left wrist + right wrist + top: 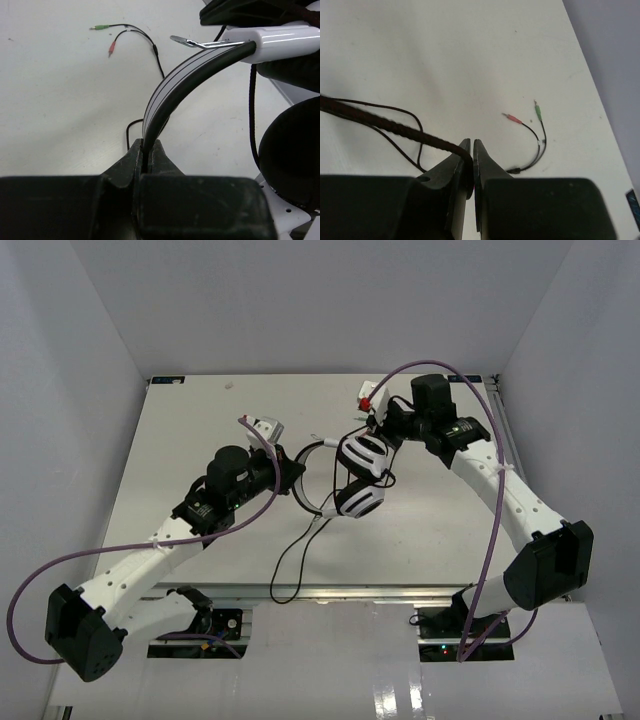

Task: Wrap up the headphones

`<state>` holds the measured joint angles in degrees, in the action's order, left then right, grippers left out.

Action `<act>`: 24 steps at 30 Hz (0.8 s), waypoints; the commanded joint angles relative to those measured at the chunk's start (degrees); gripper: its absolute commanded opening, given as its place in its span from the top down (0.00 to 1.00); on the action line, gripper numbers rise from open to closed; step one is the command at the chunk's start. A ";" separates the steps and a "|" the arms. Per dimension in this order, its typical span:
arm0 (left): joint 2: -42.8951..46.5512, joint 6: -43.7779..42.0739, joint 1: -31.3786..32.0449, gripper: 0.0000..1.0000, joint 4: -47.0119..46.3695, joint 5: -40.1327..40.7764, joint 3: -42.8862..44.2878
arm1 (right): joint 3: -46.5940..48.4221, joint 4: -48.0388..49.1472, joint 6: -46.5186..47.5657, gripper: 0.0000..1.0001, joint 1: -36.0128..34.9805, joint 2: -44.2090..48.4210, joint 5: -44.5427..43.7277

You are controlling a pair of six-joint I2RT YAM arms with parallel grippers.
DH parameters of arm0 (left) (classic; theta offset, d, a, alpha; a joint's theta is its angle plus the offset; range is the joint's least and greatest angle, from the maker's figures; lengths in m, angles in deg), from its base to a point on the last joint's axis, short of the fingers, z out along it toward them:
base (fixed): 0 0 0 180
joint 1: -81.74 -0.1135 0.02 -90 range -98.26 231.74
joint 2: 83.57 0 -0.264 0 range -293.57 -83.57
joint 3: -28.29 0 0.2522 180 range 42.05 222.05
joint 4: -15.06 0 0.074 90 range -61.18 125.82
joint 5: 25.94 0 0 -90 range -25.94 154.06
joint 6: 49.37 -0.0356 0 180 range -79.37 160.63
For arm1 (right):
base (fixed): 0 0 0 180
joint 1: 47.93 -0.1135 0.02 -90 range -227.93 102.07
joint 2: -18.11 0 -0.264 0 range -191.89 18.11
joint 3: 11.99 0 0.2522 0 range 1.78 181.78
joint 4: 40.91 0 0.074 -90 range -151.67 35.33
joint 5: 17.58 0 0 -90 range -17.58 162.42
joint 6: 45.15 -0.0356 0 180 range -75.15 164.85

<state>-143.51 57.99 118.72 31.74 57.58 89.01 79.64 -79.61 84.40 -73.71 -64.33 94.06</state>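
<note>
Your left gripper point(148, 150) pinches the headphones' point(361, 500) black headband point(170, 95) at mid-table; your right gripper point(471, 152) is clamped on the braided cable point(380, 122), plugs point(512, 118) lying on the table point(190, 430).

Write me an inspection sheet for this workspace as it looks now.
Surface: flat white table.
Job's things: white-and-black over-ear headphones, held from two sides; red and green plugs lie on the table.
Clutter: nothing seen.
Grippers: left gripper shut on the black headband; right gripper shut on the braided black cable.
Cables: thin black cable trails to the near edge; thick purple robot cables loop above the table.
Surroundings: plain white walls.
</note>
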 commanded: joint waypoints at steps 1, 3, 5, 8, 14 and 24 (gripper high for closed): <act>4.66 4.81 0.03 1.00 -3.93 -1.96 2.54 | 0.12 4.52 -10.06 0.86 5.63 -1.25 19.07; 4.92 6.52 0.03 1.00 -3.45 -2.03 4.61 | -1.62 6.03 -13.37 0.85 6.23 -1.71 27.47; 3.92 9.26 0.03 1.00 -2.40 -2.17 7.96 | -4.48 11.61 -19.70 0.83 6.27 -1.97 35.78; 2.21 11.95 0.12 1.00 -0.24 -2.54 13.26 | -8.19 22.04 -30.33 0.77 6.27 -2.25 43.05; -1.13 16.25 0.47 1.00 0.67 -3.68 20.66 | -15.21 46.14 -51.73 0.72 5.39 -5.00 49.56; -4.36 14.29 0.48 1.00 5.47 8.76 32.19 | -21.41 58.96 -59.73 0.61 1.20 -7.61 49.11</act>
<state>-148.17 71.72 119.09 37.39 57.79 115.03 61.39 -30.78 30.25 -71.08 -72.26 141.23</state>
